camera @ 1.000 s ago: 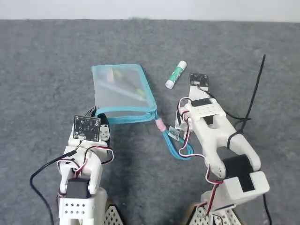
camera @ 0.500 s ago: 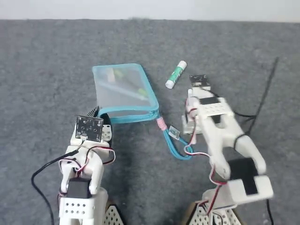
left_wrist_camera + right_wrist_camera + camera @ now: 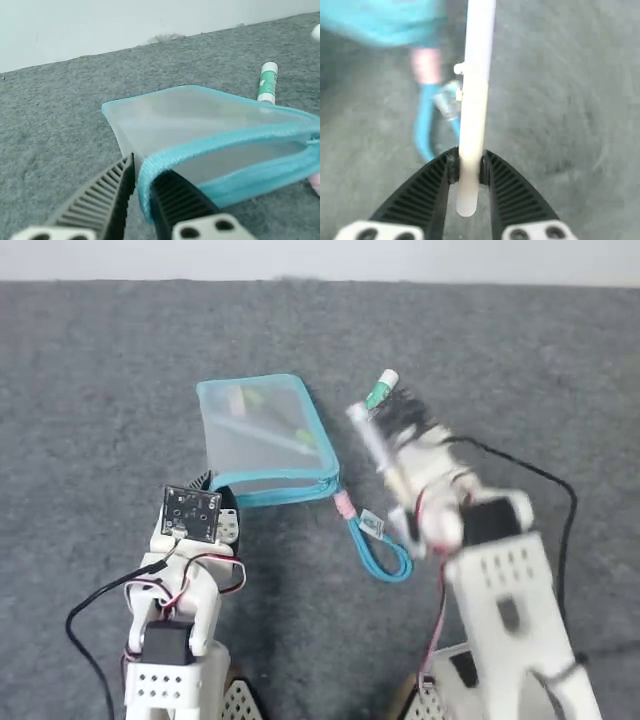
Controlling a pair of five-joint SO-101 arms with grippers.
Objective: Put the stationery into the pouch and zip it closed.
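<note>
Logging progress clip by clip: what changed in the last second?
The right claw rose and swung toward the pouch, carrying a white pen. The left claw stayed clamped on the pouch's edge; the pouch, its strap and the glue stick kept their places.

surf: grey mat [image 3: 100,360] | on it: pouch [image 3: 262,435], strap [image 3: 385,558] off its corner | glue stick [image 3: 381,390] nr pouch
</note>
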